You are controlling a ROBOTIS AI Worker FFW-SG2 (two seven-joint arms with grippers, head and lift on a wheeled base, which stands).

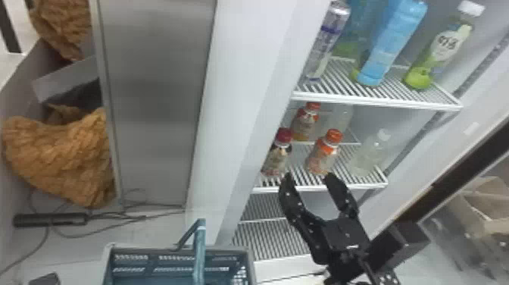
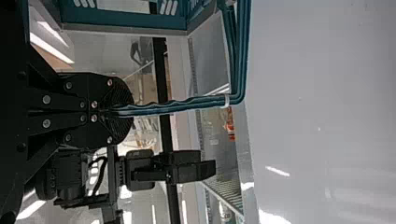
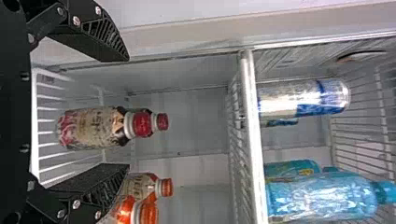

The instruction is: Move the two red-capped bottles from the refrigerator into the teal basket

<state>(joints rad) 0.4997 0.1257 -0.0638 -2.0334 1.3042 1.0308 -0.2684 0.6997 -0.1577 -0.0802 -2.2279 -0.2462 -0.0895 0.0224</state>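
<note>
My right gripper (image 1: 308, 178) stands open just before the middle shelf. In the head view a dark-red-capped bottle (image 1: 277, 157) is left of its fingertips, and an orange-red-capped bottle (image 1: 322, 153) stands just beyond them; a similar bottle (image 1: 304, 123) is farther back. From the right wrist, the open gripper (image 3: 126, 113) has the dark-red-capped bottle (image 3: 91, 128) between its two fingers, untouched, with orange-red caps (image 3: 148, 213) beside the lower finger. The teal basket (image 1: 248, 261) is at the bottom edge. My left gripper (image 2: 114, 110) is shut on its handle (image 2: 187, 104).
A clear bottle (image 1: 369, 155) stands right on the same shelf. The upper shelf (image 1: 378, 96) holds a can (image 1: 327, 41), a blue bottle (image 1: 394, 41) and a green-based bottle (image 1: 439, 49). The refrigerator's side wall (image 1: 242, 94) rises between basket and shelves.
</note>
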